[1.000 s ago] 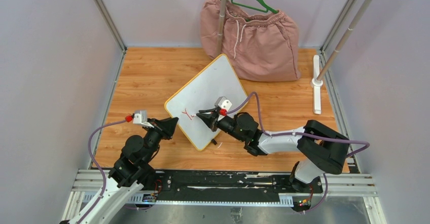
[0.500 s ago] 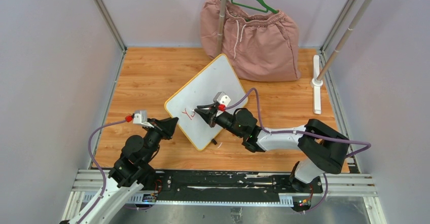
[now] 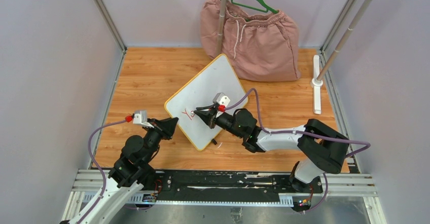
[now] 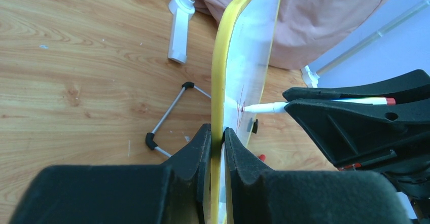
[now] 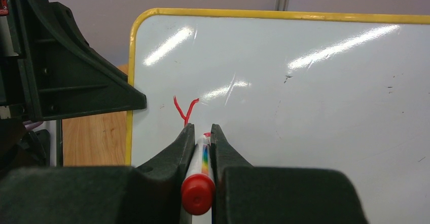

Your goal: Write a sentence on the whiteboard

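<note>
From above, can see the whiteboard (image 3: 210, 89) propped up slantwise in the middle of the wooden table (image 3: 147, 77). Can also see the left gripper (image 3: 174, 123) at its near left corner and the right gripper (image 3: 199, 113) over its face. Cannot tell from up there how the fingers are.

From the left wrist, can see more: fingers squeezed tight on the yellow rim, one on each side of the board, seen edge-on. Also shows a thin wire stand (image 4: 167, 117) with black ends on the wood beside the board. Shows too a white marker (image 4: 261, 107) with its tip right at the white face.

From the right wrist, can see the right fingers clamped on that marker, red end toward the camera. Shows the sentence (image 5: 185, 110) too, only a red "Y" and the start of a second letter, near the board's left end, just above the fingertips.

Behind the board, a pink cloth bundle (image 3: 253, 36) under a green hanger (image 3: 252, 0), with a grey pole (image 3: 221, 16) in front of it. Off to the right, a white rack foot (image 3: 317, 89).
</note>
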Action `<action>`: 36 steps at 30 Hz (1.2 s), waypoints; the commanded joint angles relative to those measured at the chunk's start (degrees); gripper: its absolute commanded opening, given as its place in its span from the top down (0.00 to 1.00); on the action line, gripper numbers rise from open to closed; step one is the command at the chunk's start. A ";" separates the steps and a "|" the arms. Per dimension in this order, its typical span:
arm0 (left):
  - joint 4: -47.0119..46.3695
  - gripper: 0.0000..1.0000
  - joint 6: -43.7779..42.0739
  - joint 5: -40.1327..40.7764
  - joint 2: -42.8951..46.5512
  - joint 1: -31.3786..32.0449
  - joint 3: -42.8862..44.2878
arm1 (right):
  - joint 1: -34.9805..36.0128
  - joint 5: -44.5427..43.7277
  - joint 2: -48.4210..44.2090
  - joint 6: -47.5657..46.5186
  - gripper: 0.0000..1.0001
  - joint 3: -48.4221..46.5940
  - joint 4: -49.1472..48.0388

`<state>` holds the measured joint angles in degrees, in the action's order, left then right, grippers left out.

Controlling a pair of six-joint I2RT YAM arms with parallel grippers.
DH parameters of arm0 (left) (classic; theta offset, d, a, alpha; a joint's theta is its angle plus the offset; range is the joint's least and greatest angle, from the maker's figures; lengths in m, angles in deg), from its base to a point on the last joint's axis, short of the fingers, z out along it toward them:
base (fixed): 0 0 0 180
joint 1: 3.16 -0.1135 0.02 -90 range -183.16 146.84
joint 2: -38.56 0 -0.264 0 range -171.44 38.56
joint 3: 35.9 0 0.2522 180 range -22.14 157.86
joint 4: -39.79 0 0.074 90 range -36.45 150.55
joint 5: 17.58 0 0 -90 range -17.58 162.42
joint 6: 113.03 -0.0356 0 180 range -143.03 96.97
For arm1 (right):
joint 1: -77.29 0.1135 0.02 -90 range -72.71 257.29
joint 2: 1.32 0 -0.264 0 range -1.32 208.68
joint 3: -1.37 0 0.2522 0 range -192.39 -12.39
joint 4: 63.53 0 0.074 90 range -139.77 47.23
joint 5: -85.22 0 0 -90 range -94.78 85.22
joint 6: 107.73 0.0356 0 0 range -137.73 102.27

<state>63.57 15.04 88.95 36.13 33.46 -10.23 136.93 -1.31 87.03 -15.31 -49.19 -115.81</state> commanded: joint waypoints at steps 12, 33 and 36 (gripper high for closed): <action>1.98 1.00 -1.62 1.92 0.76 0.12 1.02 | 0.93 -1.62 -2.25 0.95 1.00 3.33 -0.57; 1.68 1.00 -1.38 1.57 0.77 0.12 0.78 | -3.30 0.44 -3.06 -0.31 1.00 -1.49 1.64; 1.51 1.00 -1.33 1.64 0.77 0.17 0.62 | -3.47 0.82 -2.70 -0.32 1.00 -2.33 1.81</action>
<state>63.61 15.02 88.54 36.32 33.46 -10.23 134.30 -1.60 83.71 -14.83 -48.64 -112.64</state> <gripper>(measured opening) 0.161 0.132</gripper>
